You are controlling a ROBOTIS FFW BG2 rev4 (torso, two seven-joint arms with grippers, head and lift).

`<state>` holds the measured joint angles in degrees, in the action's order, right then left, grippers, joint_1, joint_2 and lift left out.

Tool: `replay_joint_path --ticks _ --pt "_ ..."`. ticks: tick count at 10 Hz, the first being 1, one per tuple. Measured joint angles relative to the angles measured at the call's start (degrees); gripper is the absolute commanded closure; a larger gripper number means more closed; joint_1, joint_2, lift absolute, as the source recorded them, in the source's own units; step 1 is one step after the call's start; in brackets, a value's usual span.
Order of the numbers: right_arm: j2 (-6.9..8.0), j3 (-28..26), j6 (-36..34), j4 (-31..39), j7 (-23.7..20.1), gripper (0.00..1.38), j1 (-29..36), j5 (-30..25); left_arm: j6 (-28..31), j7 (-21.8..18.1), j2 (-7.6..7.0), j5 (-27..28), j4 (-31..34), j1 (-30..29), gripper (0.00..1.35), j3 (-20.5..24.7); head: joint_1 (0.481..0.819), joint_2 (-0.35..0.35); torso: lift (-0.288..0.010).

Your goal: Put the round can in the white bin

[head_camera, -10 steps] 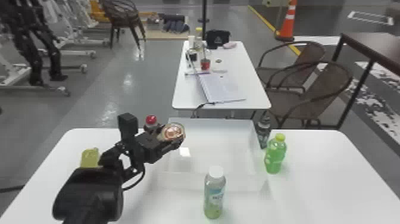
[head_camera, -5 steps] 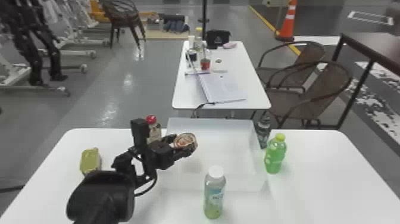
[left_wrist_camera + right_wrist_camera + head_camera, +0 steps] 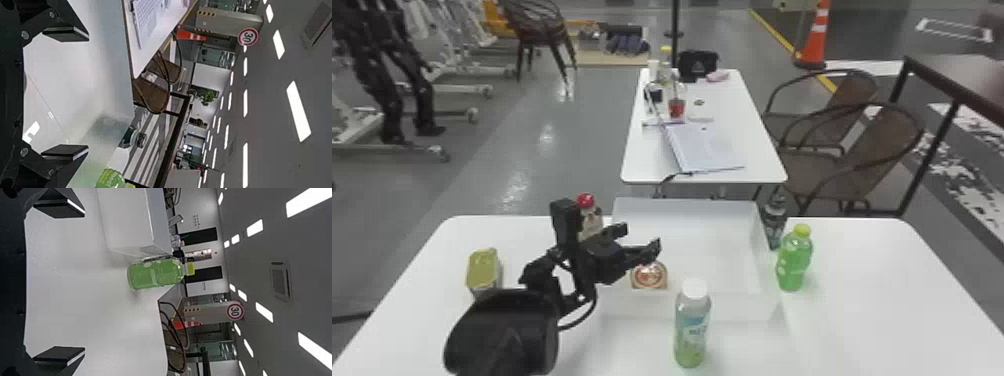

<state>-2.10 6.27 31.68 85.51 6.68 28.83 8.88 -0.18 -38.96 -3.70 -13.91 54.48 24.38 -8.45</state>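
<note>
Nearest, a white-capped bottle [image 3: 692,325] is stood on the table [image 3: 872,300]. The right claw [image 3: 84,282] is held wide over the table, probably unneeded here. The left claw [image 3: 641,239] is spread wide above the round can [image 3: 649,276], having released it into the white bin [image 3: 682,217]. The can's lower edge is hidden by the near wall; whether it is settled cannot be told. Farther off, the red-capped bottle [image 3: 590,217] is partly covered by the left claw.
</note>
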Motion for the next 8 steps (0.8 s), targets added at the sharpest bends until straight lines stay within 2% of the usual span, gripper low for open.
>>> replay_joint_path --ticks 2,3,5,8 --pt "-0.01 0.00 0.05 0.14 0.00 0.07 0.16 0.08 2.73 1.83 -0.48 0.95 7.99 -5.05 0.28 2.33 0.549 0.000 -0.100" --pt "-0.02 -0.01 0.05 0.20 0.00 0.07 0.21 0.08 3.16 4.44 -0.46 1.90 13.71 -9.18 0.28 4.50 0.549 0.000 -0.100" --pt "-0.01 -0.01 0.07 0.28 0.00 0.07 0.36 0.03 3.99 12.70 0.10 3.48 26.91 -19.51 0.28 9.09 0.549 0.000 -0.100" --pt "-0.01 -0.03 0.22 0.29 0.00 0.07 0.52 0.05 4.90 20.47 1.01 3.60 39.64 -31.98 0.28 13.87 0.549 0.000 -0.100"
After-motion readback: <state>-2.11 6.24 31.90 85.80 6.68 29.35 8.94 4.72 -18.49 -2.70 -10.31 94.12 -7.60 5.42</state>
